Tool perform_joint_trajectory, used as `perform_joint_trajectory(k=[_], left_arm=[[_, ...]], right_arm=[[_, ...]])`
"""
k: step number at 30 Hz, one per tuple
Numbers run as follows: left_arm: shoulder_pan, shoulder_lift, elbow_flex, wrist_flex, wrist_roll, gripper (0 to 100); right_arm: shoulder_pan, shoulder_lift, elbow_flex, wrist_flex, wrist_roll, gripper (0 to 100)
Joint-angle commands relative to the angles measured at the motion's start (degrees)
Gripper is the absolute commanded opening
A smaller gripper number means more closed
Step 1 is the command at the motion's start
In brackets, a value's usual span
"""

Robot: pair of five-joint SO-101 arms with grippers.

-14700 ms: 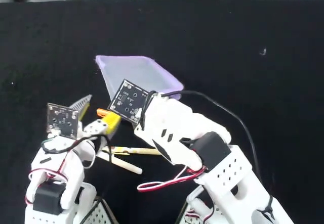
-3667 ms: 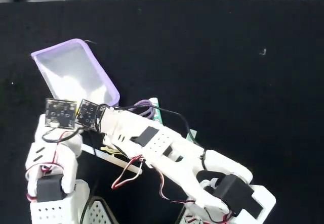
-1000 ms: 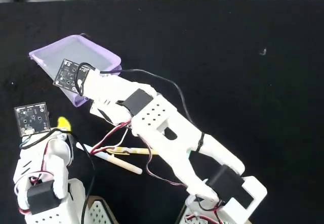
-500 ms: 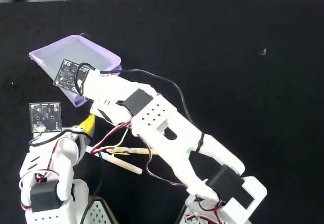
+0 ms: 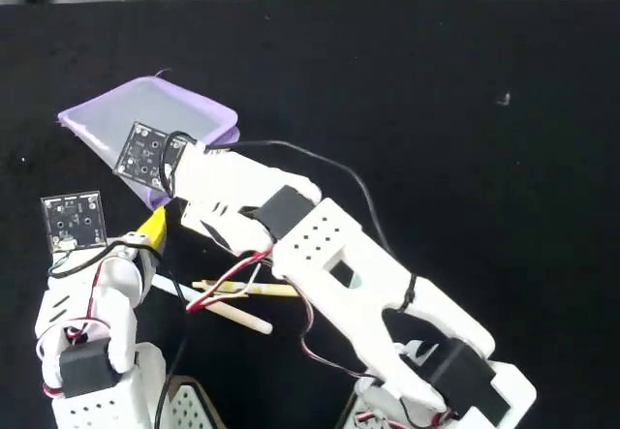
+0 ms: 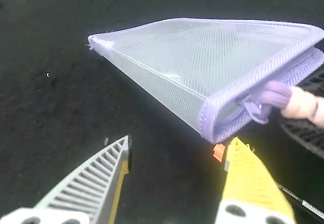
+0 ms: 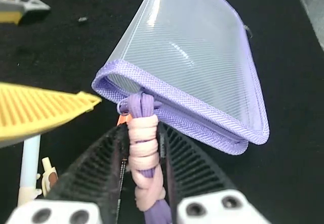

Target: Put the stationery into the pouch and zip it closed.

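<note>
The purple mesh pouch [image 5: 145, 119] lies at the far left of the black table, one corner raised. My right gripper [image 7: 143, 125] is shut on the pouch's [image 7: 197, 57] purple-and-pink zipper cord [image 7: 144, 133], at the corner nearest it. My left gripper [image 6: 179, 143] stands open just short of that same corner of the pouch [image 6: 202, 67], with nothing between its grey finger [image 6: 101, 183] and yellow finger [image 6: 248, 178]. The cord [image 6: 286, 100] shows beside the yellow finger. A yellow pencil [image 5: 247, 289] and a cream pen with a pale blue end [image 5: 174, 289] lie on the table under the right arm.
The right arm [image 5: 320, 255] stretches diagonally from the front right across to the pouch, over the stationery. The left arm's base [image 5: 87, 371] stands at the front left. The table's right half and back are bare black cloth [image 5: 465, 109].
The right arm has shifted to the left with the cord, and the pouch has turned a little with it. The left gripper has moved left and lower, staying near the pouch's corner.
</note>
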Motion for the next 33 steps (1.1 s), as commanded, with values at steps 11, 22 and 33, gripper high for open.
perform_joint_trajectory(k=[11, 22, 33], left_arm=[[-0.48, 0.00, 2.77, -10.73, 0.53, 31], [-0.40, 0.09, 8.84, -16.18, 0.53, 31], [0.13, 0.09, 8.84, -16.26, 0.35, 26]], right_arm=[[1.05, -3.91, 0.48, -0.97, 0.26, 1.1], [1.05, -3.91, 0.57, -0.97, 0.26, 1.1], [1.05, -4.00, 0.48, -0.18, 0.26, 1.1]])
